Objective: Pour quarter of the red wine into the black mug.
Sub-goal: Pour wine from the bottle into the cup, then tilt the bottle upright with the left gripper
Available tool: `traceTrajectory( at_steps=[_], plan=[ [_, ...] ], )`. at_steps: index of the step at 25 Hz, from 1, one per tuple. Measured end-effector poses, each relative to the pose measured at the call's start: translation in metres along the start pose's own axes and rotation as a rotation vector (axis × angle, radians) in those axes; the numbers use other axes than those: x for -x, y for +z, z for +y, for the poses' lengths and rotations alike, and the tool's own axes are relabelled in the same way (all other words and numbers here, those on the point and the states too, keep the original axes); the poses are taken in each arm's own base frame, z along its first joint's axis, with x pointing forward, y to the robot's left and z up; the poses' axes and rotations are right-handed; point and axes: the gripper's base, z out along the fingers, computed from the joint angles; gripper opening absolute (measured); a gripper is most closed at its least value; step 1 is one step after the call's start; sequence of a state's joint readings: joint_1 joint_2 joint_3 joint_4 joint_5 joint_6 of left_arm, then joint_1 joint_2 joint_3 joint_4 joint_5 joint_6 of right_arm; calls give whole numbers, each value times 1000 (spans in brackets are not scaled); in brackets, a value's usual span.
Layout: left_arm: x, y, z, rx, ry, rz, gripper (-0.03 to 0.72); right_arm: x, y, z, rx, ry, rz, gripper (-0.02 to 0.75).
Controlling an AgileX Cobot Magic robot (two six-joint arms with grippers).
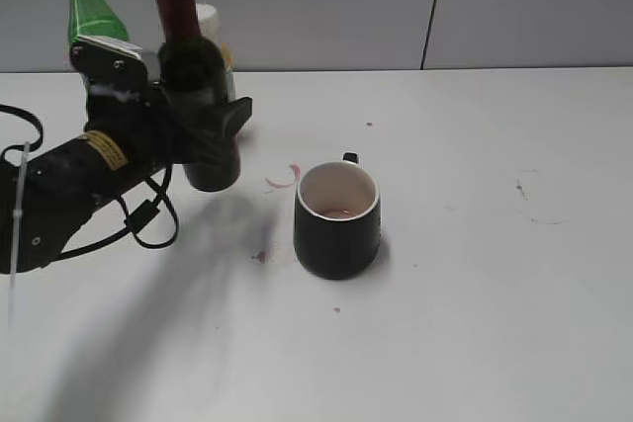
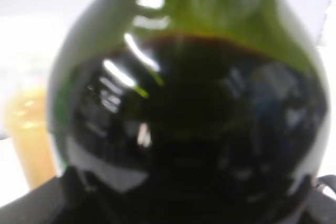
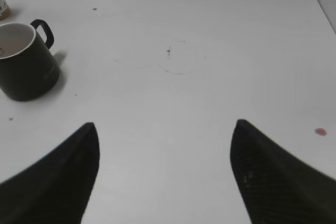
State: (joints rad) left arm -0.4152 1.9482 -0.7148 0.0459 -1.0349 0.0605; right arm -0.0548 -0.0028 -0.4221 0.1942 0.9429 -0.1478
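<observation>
On the white tabletop (image 1: pixel 475 274) the left arm's black gripper (image 1: pixel 203 126) is clamped around the belly of a dark green glass wine bottle (image 1: pixel 193 86), which stands upright with its base at or just above the table; I cannot tell whether it touches. The bottle's mouth is open, and from the left wrist camera the red wine (image 2: pixel 199 129) fills the body up to the shoulder, where the glass turns clear green. To the right of the bottle, near but apart from it, sits the black ceramic mug with a white inside (image 1: pixel 337 219), handle turned away toward the wall; a faint pinkish trace shows at its bottom. A curved red smear (image 1: pixel 287 179) and a few small red drops mark the table between bottle and mug. Behind the bottle stand a green plastic bottle with a yellow cap (image 1: pixel 87 9) and a pale capped container partly hidden. The right gripper (image 3: pixel 165 174) hangs above bare table with its fingers spread wide, nothing between them, the mug off to its left.
</observation>
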Motion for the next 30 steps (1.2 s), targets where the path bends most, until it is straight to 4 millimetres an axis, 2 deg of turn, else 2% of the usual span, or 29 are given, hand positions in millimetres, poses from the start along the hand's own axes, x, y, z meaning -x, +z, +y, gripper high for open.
traceTrajectory(
  at_steps=[6, 12, 18, 22, 30],
  plan=[
    [7, -34, 3, 144, 0, 31, 536, 0, 0, 0, 0, 0, 0, 591],
    [8, -58, -20, 228, 19, 79, 536, 0, 0, 0, 0, 0, 0, 591],
    [6, -69, -48, 257, 27, 130, 536, 0, 0, 0, 0, 0, 0, 591],
    [4, -74, -58, 279, 33, 158, 536, 0, 0, 0, 0, 0, 0, 591],
    [1, -78, -55, 397, 133, 241, 536, 0, 0, 0, 0, 0, 0, 591]
  ],
)
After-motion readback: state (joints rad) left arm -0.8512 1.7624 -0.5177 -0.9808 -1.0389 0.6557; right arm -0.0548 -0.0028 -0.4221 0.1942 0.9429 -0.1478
